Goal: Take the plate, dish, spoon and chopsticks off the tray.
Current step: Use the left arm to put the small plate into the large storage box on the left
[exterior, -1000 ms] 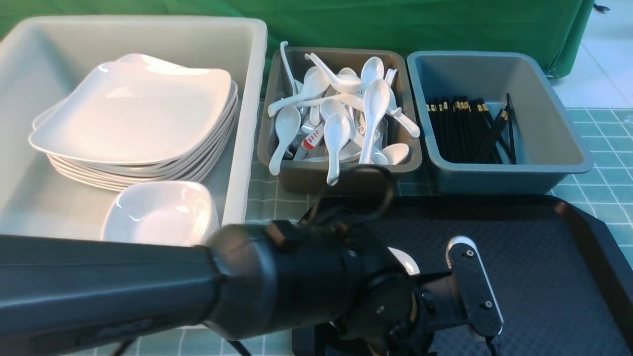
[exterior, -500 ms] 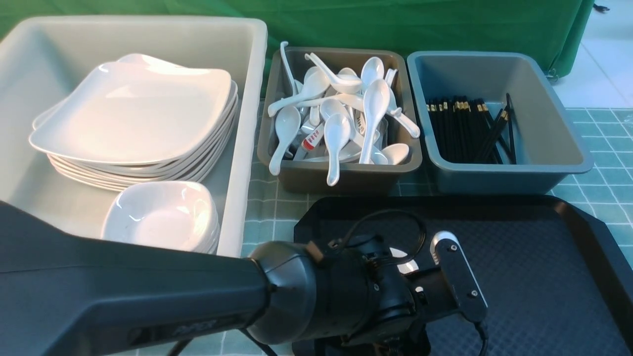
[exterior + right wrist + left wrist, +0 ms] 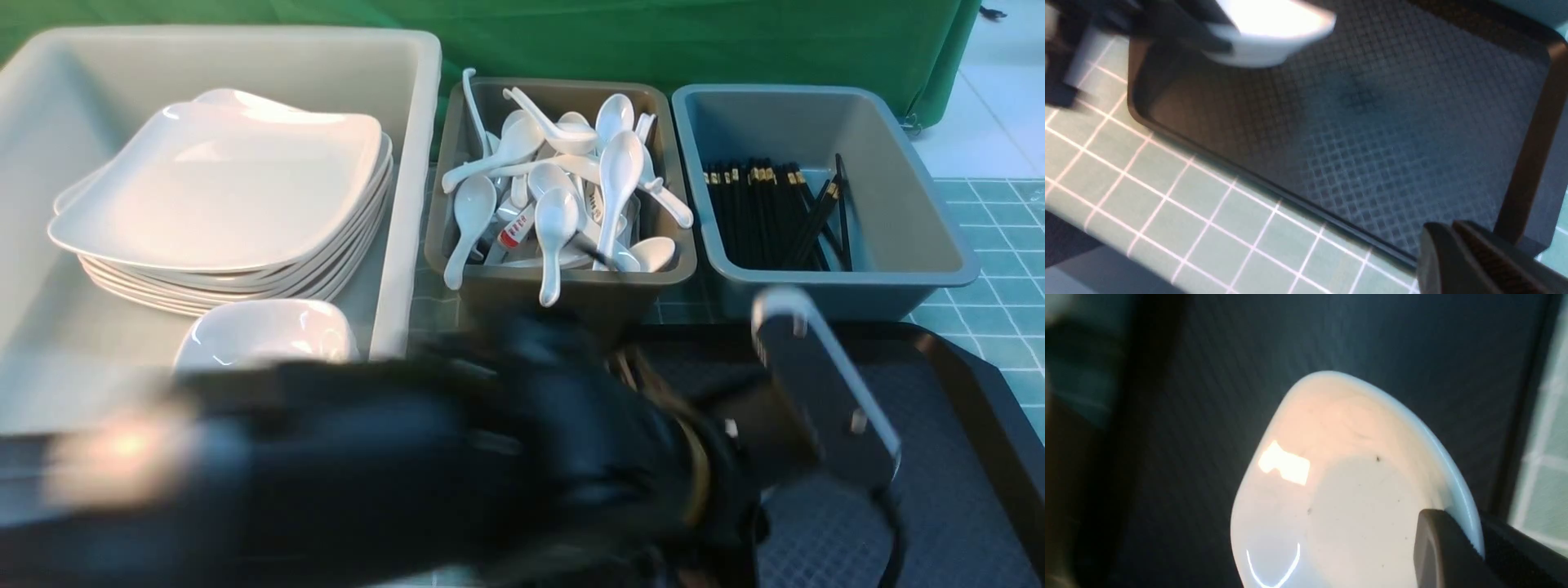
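The left tool (image 3: 1466, 539) pinches the dish (image 3: 1339, 490) by its rim, holding it over the tray (image 3: 1372, 134), lower centre of the front view. The white bin (image 3: 404, 204) lies to its upper left. The right tool (image 3: 1453, 249) is pressed together.

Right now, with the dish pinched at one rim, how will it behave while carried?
The dish looks glossy, so it may slip in the fingers. Gripped at one rim only, it could tilt. It seems rigid, likely chipping if dropped on the tray.
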Controlling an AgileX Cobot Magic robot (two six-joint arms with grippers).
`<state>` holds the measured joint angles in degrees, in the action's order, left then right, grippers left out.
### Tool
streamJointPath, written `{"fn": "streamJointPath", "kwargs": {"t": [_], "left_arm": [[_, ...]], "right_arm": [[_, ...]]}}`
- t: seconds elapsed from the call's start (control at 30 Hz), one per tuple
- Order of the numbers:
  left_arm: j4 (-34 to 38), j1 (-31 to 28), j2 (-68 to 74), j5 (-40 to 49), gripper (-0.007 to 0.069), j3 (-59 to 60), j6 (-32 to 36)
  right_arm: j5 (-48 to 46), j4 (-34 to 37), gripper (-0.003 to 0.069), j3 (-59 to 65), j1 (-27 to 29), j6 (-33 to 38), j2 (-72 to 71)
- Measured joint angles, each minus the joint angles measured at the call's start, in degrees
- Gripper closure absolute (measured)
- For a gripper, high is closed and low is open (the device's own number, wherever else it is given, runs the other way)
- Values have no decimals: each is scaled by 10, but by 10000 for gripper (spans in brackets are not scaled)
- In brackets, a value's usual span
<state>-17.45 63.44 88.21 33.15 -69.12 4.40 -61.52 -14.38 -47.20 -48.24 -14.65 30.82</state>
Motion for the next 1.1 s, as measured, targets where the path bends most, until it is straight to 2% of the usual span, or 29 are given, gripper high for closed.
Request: {"fn": "streamJointPath", "kwargs": {"t": [0.1,0.23,0.3,0.33,0.47,0.63,0.8,0.9,1.0,1.1], "left_arm": [[-29,-22,-97,63,601,0,0],[-69,-96,-188,141,601,33,21],[-72,-135,-212,151,601,60,37],[-72,-181,-230,149,601,95,61],[-68,-290,-229,91,601,177,107],[-63,-363,-185,16,601,193,111],[-73,-375,-133,6,598,193,113],[-81,-375,-100,5,570,193,114],[-79,-375,-93,7,484,191,112],[-79,-375,-94,9,359,191,102]], "right_arm": [[28,0,590,0,0,0,0],[65,0,590,0,0,0,0],[78,0,589,0,0,0,0],[91,0,589,0,0,0,0],[114,1,589,0,0,0,0],[127,4,589,0,0,0,0],[127,7,589,0,0,0,0],[127,13,586,0,0,0,0],[122,22,582,0,0,0,0],[109,25,577,0,0,0,0]]}}
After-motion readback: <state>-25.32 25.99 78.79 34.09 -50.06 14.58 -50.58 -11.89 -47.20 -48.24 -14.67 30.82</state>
